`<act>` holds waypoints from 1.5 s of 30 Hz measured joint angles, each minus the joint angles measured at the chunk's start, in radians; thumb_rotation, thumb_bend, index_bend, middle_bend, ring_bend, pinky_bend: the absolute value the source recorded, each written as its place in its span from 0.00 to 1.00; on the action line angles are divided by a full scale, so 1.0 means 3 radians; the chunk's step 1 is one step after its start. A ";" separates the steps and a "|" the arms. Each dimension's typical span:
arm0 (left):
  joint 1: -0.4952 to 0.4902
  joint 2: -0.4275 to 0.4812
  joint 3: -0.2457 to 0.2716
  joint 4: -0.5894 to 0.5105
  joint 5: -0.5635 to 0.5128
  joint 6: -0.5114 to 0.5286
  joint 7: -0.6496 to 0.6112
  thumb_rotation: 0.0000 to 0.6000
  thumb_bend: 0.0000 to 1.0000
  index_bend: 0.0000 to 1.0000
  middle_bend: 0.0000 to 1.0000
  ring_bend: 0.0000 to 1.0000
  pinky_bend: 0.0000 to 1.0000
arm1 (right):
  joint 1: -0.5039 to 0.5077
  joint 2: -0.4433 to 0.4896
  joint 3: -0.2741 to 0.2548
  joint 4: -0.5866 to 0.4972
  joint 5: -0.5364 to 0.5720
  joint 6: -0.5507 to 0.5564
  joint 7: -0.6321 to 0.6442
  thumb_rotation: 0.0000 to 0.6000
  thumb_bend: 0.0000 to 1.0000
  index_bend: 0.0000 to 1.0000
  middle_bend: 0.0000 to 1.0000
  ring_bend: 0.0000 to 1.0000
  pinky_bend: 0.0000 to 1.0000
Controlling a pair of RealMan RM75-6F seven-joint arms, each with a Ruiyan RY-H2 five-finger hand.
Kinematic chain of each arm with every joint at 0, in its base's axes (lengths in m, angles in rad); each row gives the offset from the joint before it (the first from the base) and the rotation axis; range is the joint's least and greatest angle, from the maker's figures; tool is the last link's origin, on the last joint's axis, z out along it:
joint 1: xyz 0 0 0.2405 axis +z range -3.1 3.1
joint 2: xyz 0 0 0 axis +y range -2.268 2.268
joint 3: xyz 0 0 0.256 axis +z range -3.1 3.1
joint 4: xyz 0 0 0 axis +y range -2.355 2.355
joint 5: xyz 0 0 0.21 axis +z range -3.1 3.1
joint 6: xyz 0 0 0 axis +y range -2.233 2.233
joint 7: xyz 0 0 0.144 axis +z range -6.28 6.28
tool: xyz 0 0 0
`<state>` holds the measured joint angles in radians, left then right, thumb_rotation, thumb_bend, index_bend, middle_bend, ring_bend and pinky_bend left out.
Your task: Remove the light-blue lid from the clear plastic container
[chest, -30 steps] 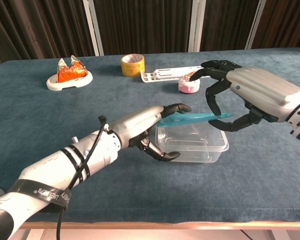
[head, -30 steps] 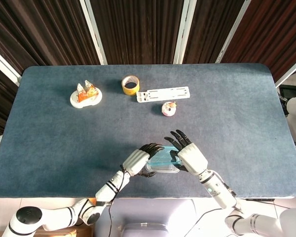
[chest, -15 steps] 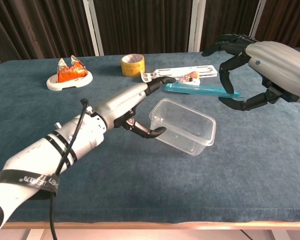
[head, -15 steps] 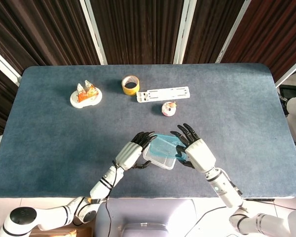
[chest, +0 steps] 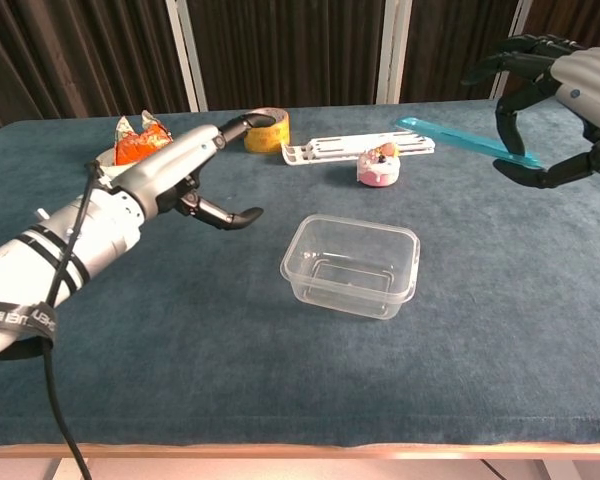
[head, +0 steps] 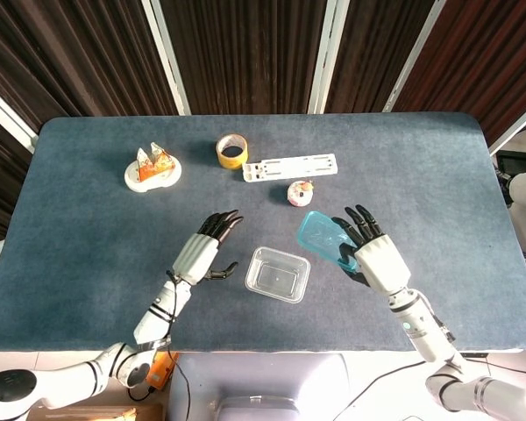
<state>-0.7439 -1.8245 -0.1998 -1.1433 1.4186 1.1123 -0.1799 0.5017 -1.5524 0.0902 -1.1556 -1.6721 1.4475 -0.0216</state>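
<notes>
The clear plastic container [head: 279, 274] [chest: 351, 266] sits open on the blue table, near the front middle. The light-blue lid [head: 321, 238] [chest: 461, 139] is in the air to its right, tilted, held by my right hand [head: 373, 255] [chest: 563, 101] between thumb and fingers. My left hand [head: 204, 248] [chest: 188, 166] hovers left of the container, clear of it, fingers apart and holding nothing.
A yellow tape roll [head: 232, 150] [chest: 265, 129], a white flat strip [head: 290, 166] [chest: 353, 149] and a small pink cupcake [head: 300, 192] [chest: 377, 164] lie behind the container. A white dish with orange food [head: 152, 168] [chest: 139, 147] stands at the far left.
My left hand let go of the container and drew back to the left. The container settled flat on the table. My right hand carried the lid up and to the right.
</notes>
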 measured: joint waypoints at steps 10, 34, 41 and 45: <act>0.0171 0.0189 0.0117 -0.0094 -0.0054 -0.0006 -0.0079 1.00 0.32 0.00 0.00 0.00 0.00 | -0.0003 -0.0279 -0.0083 0.0866 0.0211 -0.0446 0.0108 1.00 0.65 0.72 0.28 0.06 0.08; 0.0549 0.1169 0.0400 -0.0838 -0.0098 0.0007 0.0249 1.00 0.32 0.00 0.00 0.00 0.00 | -0.0029 0.0641 -0.0391 -0.0581 0.0510 -0.1300 -0.0399 1.00 0.14 0.00 0.00 0.00 0.00; 0.1032 0.1899 0.0682 -0.1526 -0.0156 0.0403 0.0875 1.00 0.34 0.00 0.00 0.00 0.00 | -0.0432 0.1252 -0.0404 -0.1446 0.0691 -0.0726 -0.0887 1.00 0.15 0.00 0.00 0.00 0.00; 0.1417 0.1946 0.0801 -0.1576 -0.0102 0.0939 0.0925 1.00 0.34 0.00 0.00 0.00 0.00 | -0.0787 0.1348 -0.0396 -0.1630 0.0735 -0.0118 -0.0938 1.00 0.15 0.00 0.00 0.00 0.00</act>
<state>-0.3189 -1.2409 0.0406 -1.6161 1.3878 1.3941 0.0976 0.2657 -1.1480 -0.0286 -1.6446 -1.4515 1.4121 -0.3030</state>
